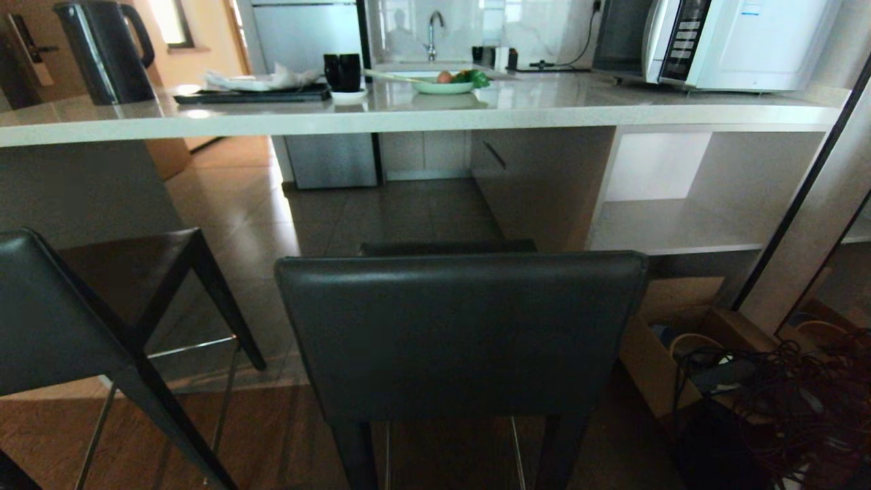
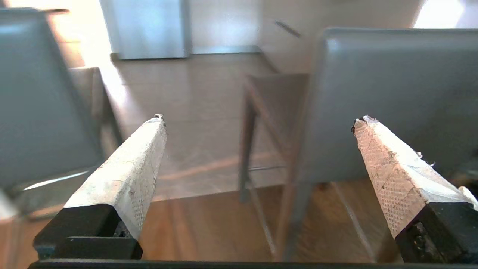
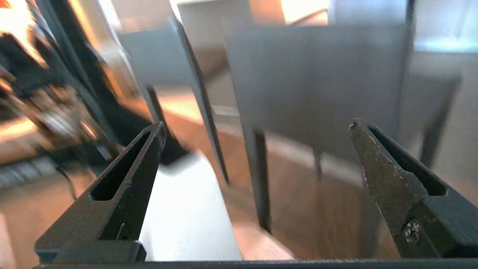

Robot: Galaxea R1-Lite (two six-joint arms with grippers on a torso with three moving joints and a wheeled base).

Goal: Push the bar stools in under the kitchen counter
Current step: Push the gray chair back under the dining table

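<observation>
A bar stool (image 1: 461, 333) with a dark-grey leather backrest stands right in front of me, back toward me, its seat edge short of the kitchen counter (image 1: 435, 112). A second bar stool (image 1: 81, 306) stands at the left, turned at an angle. Neither arm shows in the head view. My left gripper (image 2: 257, 121) is open, pointing at the gap between the two stools, with the middle stool's backrest (image 2: 392, 97) behind one finger. My right gripper (image 3: 257, 125) is open and empty, facing the same stool's backrest (image 3: 313, 78) and legs from a distance.
On the counter stand a black kettle (image 1: 105, 51), a tray (image 1: 252, 94), a black mug (image 1: 342, 71), a plate of food (image 1: 446, 83) and a microwave (image 1: 714, 41). A cardboard box (image 1: 670, 347) and tangled cables (image 1: 782, 401) lie on the floor at right, below open shelves (image 1: 680, 224).
</observation>
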